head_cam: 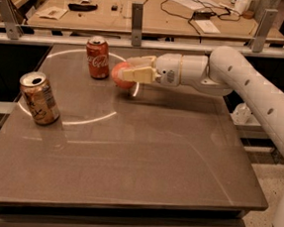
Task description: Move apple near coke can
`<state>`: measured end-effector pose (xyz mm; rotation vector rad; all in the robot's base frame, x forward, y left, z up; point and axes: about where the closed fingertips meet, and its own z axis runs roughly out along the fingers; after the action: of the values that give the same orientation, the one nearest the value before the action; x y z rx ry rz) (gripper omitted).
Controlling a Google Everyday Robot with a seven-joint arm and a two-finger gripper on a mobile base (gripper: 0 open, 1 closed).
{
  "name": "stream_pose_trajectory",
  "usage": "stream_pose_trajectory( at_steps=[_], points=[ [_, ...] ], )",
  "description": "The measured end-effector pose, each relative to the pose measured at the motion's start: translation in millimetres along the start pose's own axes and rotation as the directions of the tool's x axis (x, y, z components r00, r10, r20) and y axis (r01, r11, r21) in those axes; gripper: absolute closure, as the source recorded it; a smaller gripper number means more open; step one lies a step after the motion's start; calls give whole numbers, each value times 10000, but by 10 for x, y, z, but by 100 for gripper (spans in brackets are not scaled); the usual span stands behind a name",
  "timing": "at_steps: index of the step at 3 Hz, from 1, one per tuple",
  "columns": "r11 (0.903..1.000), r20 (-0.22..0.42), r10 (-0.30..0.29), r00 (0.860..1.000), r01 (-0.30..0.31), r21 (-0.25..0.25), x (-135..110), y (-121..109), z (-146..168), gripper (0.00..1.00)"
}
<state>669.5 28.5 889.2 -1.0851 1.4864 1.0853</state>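
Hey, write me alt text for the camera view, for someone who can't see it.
A white robot arm reaches in from the right, its gripper with jaws shut on the apple, close beside the coke can toward the far side of the table. A tan can stands near the left edge.

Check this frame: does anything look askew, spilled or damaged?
The tan can near the table's left edge stands upright, like the coke can. Nothing looks spilled. The gripper holds the apple just right of the coke can.
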Motion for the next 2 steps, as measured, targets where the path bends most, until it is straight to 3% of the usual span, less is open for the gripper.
stream_pose_trajectory(
  at_steps=[2],
  points=[
    [9994, 239, 56, 9997, -47, -353, 41, 10, 216, 100]
  ],
)
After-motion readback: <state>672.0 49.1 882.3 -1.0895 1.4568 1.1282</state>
